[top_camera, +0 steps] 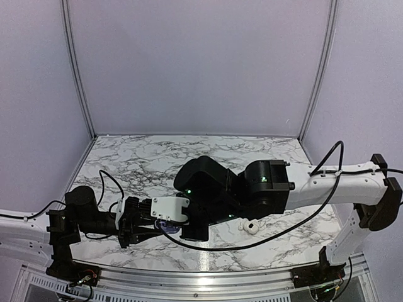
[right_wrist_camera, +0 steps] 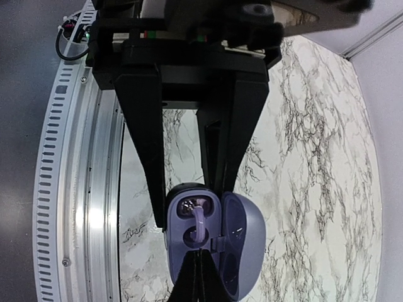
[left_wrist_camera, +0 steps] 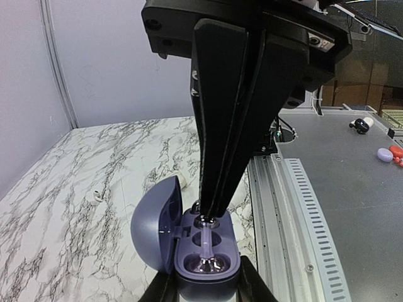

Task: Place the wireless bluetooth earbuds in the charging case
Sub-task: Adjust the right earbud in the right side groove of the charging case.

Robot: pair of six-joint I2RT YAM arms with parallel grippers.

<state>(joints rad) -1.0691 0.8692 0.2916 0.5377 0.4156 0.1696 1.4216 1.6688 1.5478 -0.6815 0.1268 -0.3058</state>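
The charging case (left_wrist_camera: 189,267) is lavender and stands open, its lid (left_wrist_camera: 156,221) tipped to the left. My left gripper (left_wrist_camera: 204,288) is shut on the case body, one black finger on each side. My right gripper (left_wrist_camera: 211,216) comes down from above, shut, its tips at the far well. In the right wrist view the right gripper (right_wrist_camera: 200,251) sits at the near well of the case (right_wrist_camera: 179,251), with the lid (right_wrist_camera: 244,246) on the right. A pale lavender strip (right_wrist_camera: 198,225) runs between the two wells. One whitish earbud (top_camera: 250,226) lies on the marble, right of the case (top_camera: 166,225).
A ribbed metal rail (left_wrist_camera: 284,207) runs along the table's near edge, also seen in the right wrist view (right_wrist_camera: 75,163). Beyond the rail, a grey surface (left_wrist_camera: 352,201) carries small loose items (left_wrist_camera: 385,154). Pale enclosure walls (top_camera: 201,63) stand behind the marble top (top_camera: 157,157).
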